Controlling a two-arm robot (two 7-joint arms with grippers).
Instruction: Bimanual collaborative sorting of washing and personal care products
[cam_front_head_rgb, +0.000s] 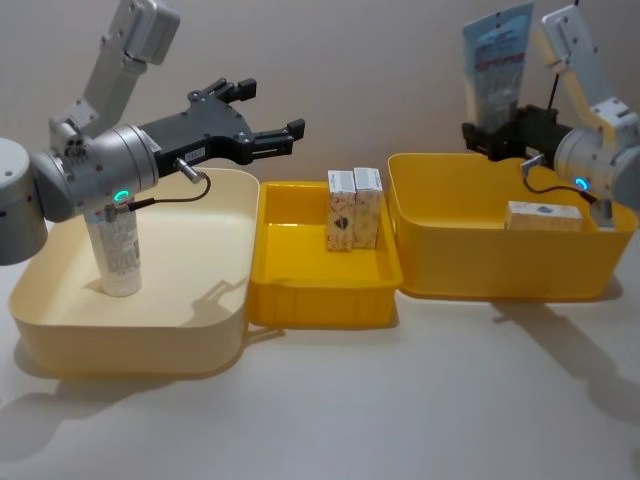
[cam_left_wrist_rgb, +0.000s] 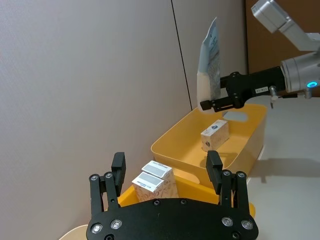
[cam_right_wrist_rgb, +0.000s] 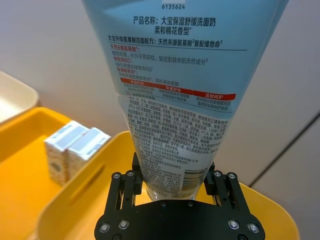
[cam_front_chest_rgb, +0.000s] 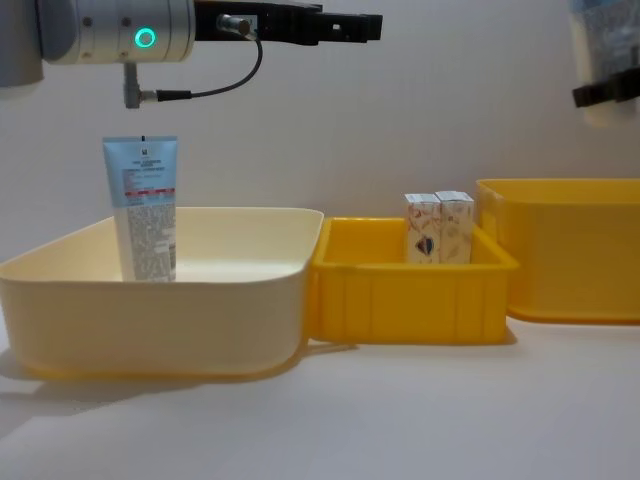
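Right claw (cam_front_head_rgb: 497, 137): black metal, bolted plate, fingers clenched on the lower end of a flat squeeze tube (cam_front_head_rgb: 498, 58), held upright above the back of the deep yellow bin (cam_front_head_rgb: 500, 275); the held tube is light blue and white soft plastic, glossy, with dense small print and a band of red marks (cam_right_wrist_rgb: 172, 93). Left claw (cam_front_head_rgb: 268, 118): black metal, fingers spread wide and grasping nothing, raised above the far rim of the cream bin (cam_front_head_rgb: 130, 340), pointing toward the middle tray. Cream bin: smooth moulded plastic, rounded corners, at the robot's left; inside it a second tube (cam_front_chest_rgb: 143, 208) stands upright on its cap end, same light blue and white finish with red marks, near the bin's left side. Shallow yellow tray (cam_front_head_rgb: 322, 300): ribbed plastic, square-edged, between the two bins and touching both; it holds two small cartons (cam_front_head_rgb: 353, 208), upright, side by side and touching, cream card with an orange pattern, set at the tray's back right. Deep yellow bin: smooth plastic with a slotted handle in its wall, at the robot's right; one further carton (cam_front_head_rgb: 543, 216) lies on its side within, cream with a pale top face. Table (cam_front_head_rgb: 400, 400): matt, pale, flat surface carrying all three containers.
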